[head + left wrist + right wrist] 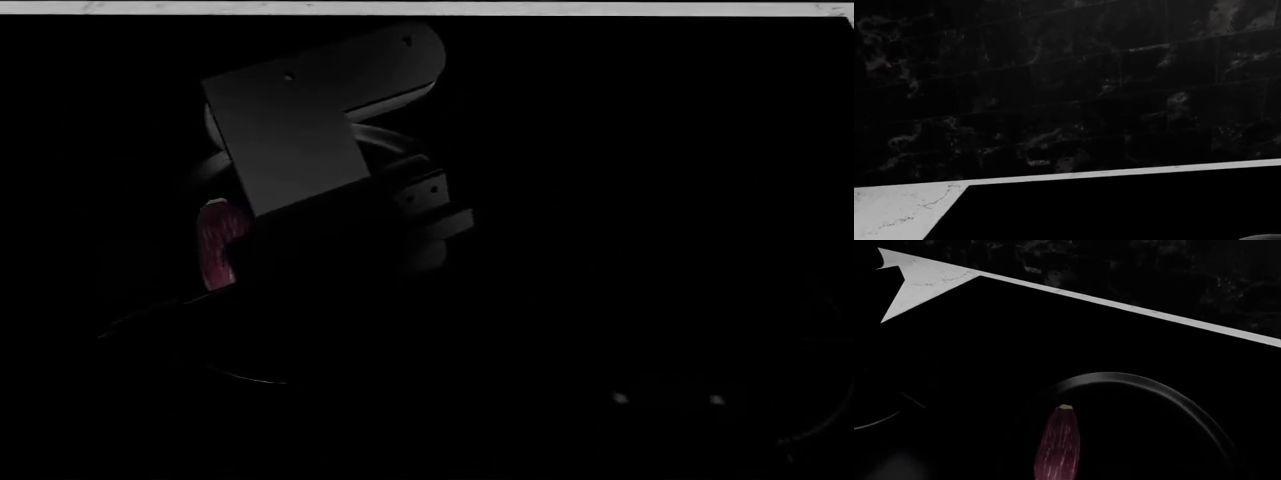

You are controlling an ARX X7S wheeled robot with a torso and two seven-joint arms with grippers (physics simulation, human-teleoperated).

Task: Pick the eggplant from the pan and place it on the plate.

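The scene is very dark. The eggplant, magenta-purple with pale streaks, lies inside the pan, whose shiny rim curves round its far end. It runs off the edge of the right wrist view where the right gripper's jaws sit; no fingers show in the dark. In the head view the eggplant shows just left of an arm's grey link, with a faint bit of the pan rim below it. The left wrist view shows no gripper and no eggplant. The plate is not visible.
A black marble wall rises behind a white counter strip and a black cooktop surface. A thin faint arc of another round thing lies beside the pan. A pale rim peeks in at the left wrist view's edge.
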